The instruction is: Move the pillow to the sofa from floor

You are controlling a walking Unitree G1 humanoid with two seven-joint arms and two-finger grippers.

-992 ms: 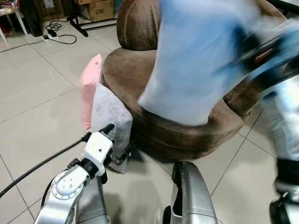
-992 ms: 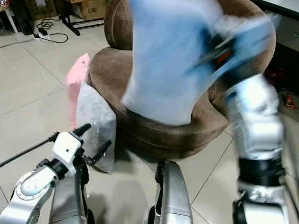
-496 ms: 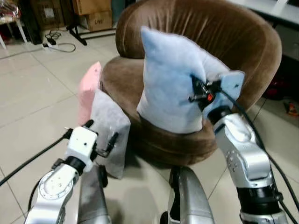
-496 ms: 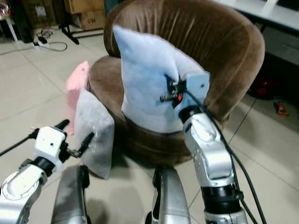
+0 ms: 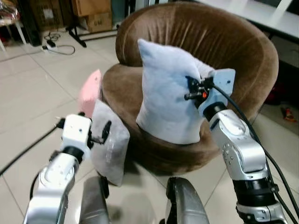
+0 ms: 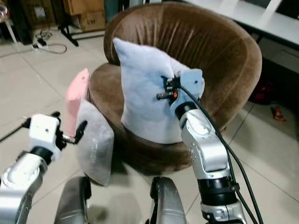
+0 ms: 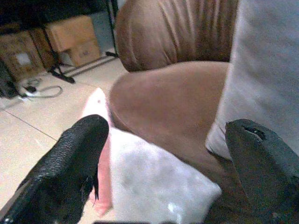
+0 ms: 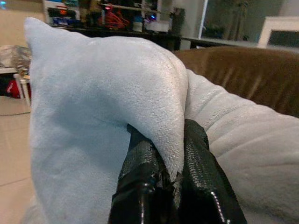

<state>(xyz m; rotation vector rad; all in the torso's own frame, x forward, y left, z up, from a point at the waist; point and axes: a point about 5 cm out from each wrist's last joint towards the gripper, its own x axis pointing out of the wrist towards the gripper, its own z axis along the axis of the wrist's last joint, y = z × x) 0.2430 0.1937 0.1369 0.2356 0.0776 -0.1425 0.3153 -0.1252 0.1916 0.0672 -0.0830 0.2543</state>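
My right claw (image 8: 174, 154) is clenched on the light blue pillow (image 5: 166, 93), upright over the brown sofa (image 5: 233, 42) seat; my left claw (image 7: 159, 154) (fingers spread) hovers by the grey pillow (image 5: 110, 142).

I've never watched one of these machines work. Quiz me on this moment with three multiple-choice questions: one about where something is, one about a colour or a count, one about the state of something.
1. Where is the grey pillow?
A. On the floor, against the sofa
B. On the sofa seat
C. On a table

2. How many pillows can be seen?
A. One
B. Two
C. Three

3. What is the right gripper doing?
A. Hanging open
B. Pinching the light blue pillow
C. Holding a cable

Answers: 1 A, it stands on the tiles beside the pink pillow. 2 C, light blue, grey and pink. 3 B, the right wrist view shows both fingers clamped on a fold of fabric, while the left gripper hovers open.
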